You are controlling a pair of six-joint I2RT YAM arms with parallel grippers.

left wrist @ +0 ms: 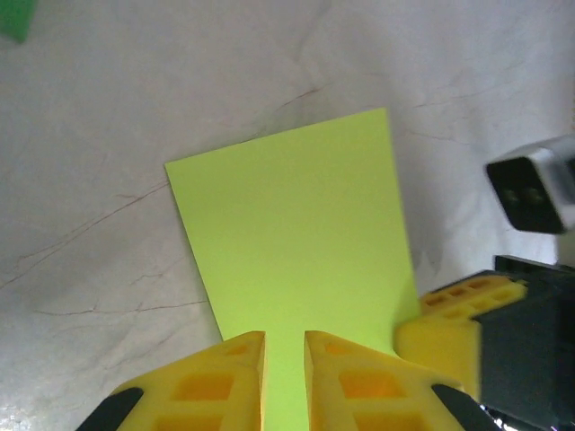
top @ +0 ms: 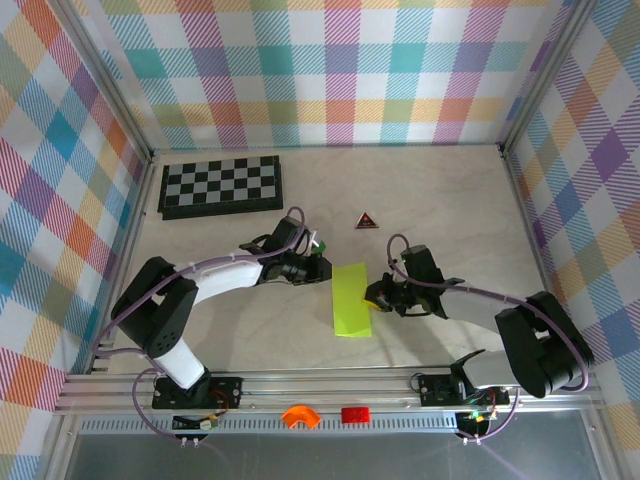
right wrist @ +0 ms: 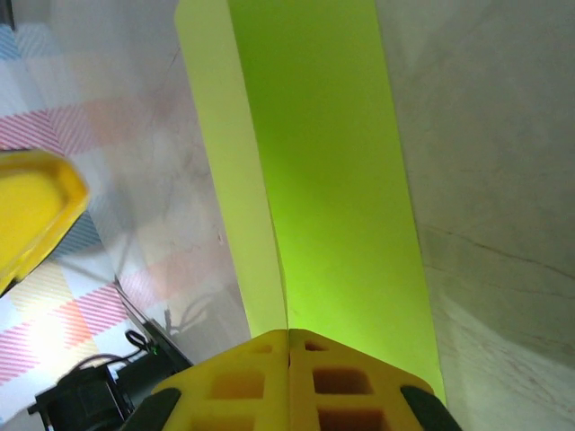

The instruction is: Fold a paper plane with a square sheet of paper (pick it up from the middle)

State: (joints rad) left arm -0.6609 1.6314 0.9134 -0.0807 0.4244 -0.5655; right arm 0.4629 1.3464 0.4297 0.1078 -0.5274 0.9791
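The lime yellow-green sheet of paper (top: 350,302) lies folded into a long rectangle mid-table, between the two arms. My left gripper (top: 322,268) hovers over its far end, the paper (left wrist: 296,233) flat beneath it. The left gripper (left wrist: 284,359) is open by a narrow gap, and the green shows through between its fingers. My right gripper (top: 375,298) sits at the sheet's right long edge. In the right wrist view, the gripper (right wrist: 288,337) is shut on the paper (right wrist: 332,180) at the fold. One paler flap (right wrist: 229,171) stands up to the left of the crease.
A black-and-white chessboard (top: 221,187) lies at the back left. A small dark triangular piece (top: 367,221) sits behind the paper. A small green block (left wrist: 16,20) is off beyond the left gripper. Orange (top: 299,416) and red (top: 355,414) pieces rest on the front rail. Checked walls enclose the table.
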